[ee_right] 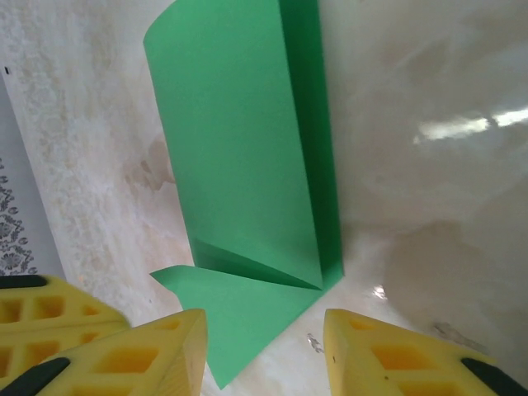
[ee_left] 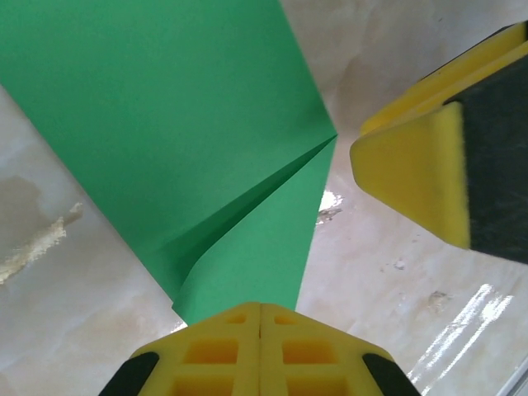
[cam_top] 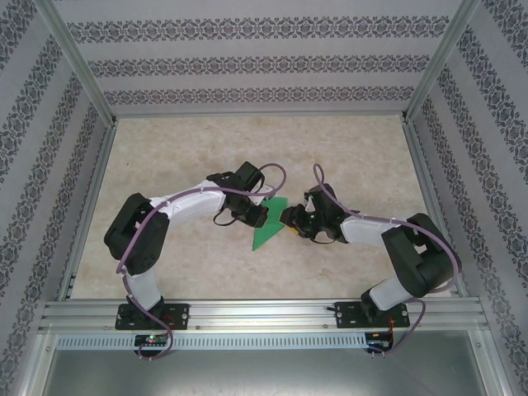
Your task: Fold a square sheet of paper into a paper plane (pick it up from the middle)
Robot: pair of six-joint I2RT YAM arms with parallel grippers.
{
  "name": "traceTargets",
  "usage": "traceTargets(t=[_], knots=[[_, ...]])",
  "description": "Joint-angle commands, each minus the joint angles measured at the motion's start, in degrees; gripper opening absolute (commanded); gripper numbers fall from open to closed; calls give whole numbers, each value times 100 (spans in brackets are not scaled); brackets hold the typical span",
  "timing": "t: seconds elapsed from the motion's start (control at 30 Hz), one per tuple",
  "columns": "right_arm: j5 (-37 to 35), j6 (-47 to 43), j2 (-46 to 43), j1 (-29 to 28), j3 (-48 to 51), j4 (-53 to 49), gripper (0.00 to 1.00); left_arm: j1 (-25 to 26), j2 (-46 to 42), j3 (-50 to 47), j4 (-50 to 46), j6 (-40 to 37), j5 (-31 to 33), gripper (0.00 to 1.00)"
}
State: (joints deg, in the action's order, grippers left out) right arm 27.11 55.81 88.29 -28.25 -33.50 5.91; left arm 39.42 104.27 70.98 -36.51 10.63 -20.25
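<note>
Currently your left gripper [ee_left: 260,318] is holding its yellow pads shut together above the green sheet of paper [ee_left: 165,107], so it is gripping nothing. Your right gripper [ee_right: 264,322] is standing with its jaws well apart. A loose pointed corner of the sheet is lying in the gap between them, and neither pad seems to be touching it, so that hand is holding nothing. The two grippers are facing each other closely over the middle of the table [cam_top: 165,165], with the paper between them.

Moving outward to the paper itself, it is not lying as a flat square. One long fold is running down its length, with a narrower strip layered beside the broad panel. A small diagonal flap is turning over at the end nearest the right gripper. The far end is curling upward and is not pressed flat. I cannot tell how much of the sheet is resting on the marbled surface.

As I judge it, you are working somewhere in the early-to-middle folds. The lengthwise crease looks made, and one corner fold is only starting to form. A sharp nose, a matching fold on the other side, the layered wings and firm pressing of every crease are all waiting to be done. Nothing here is reading as a finished dart.
</note>
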Motion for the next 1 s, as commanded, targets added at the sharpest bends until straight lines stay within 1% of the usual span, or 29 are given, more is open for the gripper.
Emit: traceTargets(t=[0.0,0.13,0.33,0.67,0.8,0.97], knots=[[94,36,164,-93,-188,318,42,-48,118,-40,112,9,48,6],[18,66,260,-136,-219,292,42,-43,175,-123,140,-12,252,5],[-138,63,235,-163,-192,129,43,-48,268,-203,115,-66,745,4],[-411,116,53,-181,-175,-178,44,-48,420,-216,202,-55,794,4],[-262,126,150,-187,-201,-53,44,-47,462,-233,206,-62,795,3],[-77,262,271,-232,-227,294,40,-48,507,-256,198,-79,815,3]])
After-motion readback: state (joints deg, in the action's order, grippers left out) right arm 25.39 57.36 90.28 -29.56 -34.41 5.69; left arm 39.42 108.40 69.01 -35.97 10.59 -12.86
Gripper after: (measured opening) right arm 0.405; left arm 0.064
